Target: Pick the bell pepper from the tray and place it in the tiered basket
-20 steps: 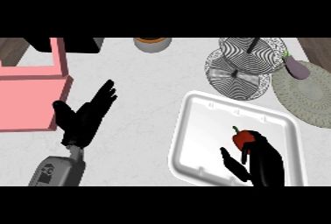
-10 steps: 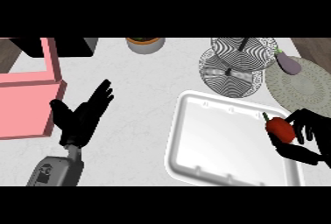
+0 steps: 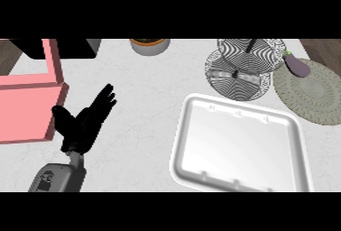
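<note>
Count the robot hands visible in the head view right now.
1. The left hand rests open at the left, between the pink box and the white tray. The right hand is out of view.

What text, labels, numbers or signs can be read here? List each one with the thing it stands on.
No readable text anywhere.
The grey forearm of the left hand bears a small dark mark; it is too blurred to read.
The white tray, the tiered basket with its black and white swirl pattern, the pink box and the round mat carry no lettering.
</note>
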Controlling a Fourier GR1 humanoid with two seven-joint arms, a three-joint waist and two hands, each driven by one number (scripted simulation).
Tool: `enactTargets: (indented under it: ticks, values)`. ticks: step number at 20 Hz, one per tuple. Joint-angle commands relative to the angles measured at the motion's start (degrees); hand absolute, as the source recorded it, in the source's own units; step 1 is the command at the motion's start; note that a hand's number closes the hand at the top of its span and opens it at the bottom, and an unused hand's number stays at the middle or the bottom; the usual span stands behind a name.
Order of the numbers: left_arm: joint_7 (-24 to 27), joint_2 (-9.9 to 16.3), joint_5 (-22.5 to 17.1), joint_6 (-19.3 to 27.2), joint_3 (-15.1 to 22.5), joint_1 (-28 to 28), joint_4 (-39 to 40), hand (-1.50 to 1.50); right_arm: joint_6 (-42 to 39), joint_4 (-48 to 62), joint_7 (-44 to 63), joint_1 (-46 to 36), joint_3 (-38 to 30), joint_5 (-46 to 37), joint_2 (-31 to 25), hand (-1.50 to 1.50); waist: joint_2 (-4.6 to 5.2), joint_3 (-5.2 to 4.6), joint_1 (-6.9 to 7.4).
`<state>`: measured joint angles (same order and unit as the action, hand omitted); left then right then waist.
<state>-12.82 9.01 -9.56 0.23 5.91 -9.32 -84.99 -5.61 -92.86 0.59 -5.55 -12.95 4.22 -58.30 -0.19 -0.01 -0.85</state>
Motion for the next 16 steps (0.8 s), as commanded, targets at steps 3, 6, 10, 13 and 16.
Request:
enactTargets:
  ticks: [3,6,10,13,16]
  values:
    - [1.73,-1.14,1.12,-0.89,-0.11,-1.76,3.34,0.00,-8.00,6.49,0.49,-10.36,-4.01,2.08,-5.32,1.50,0.37,-0.02,1.34]
    - [0.79,-1.40,0.57,-1.57,-0.60,-2.59,3.45,0.00,-10.43,8.30,4.89,-17.11,-1.39,1.69,-6.36,1.50,0.39,-0.03,1.58]
    - [-1.28,-1.36,1.34,-0.98,-0.55,-4.77,2.38,0.00,-12.17,14.32,8.11,-28.47,4.97,-1.08,-6.08,1.50,0.59,-0.05,2.62]
    - [1.43,0.61,-0.40,-4.51,-2.82,-4.40,6.28,0.00,-7.45,10.55,16.64,-33.79,10.45,-3.17,0.96,1.50,0.64,-0.10,2.69]
    - [-1.90,-1.41,0.89,-2.20,-0.12,-2.93,-0.25,0.00,-8.83,19.28,16.66,-41.28,12.25,-5.38,3.84,1.50,0.56,-0.05,3.23]
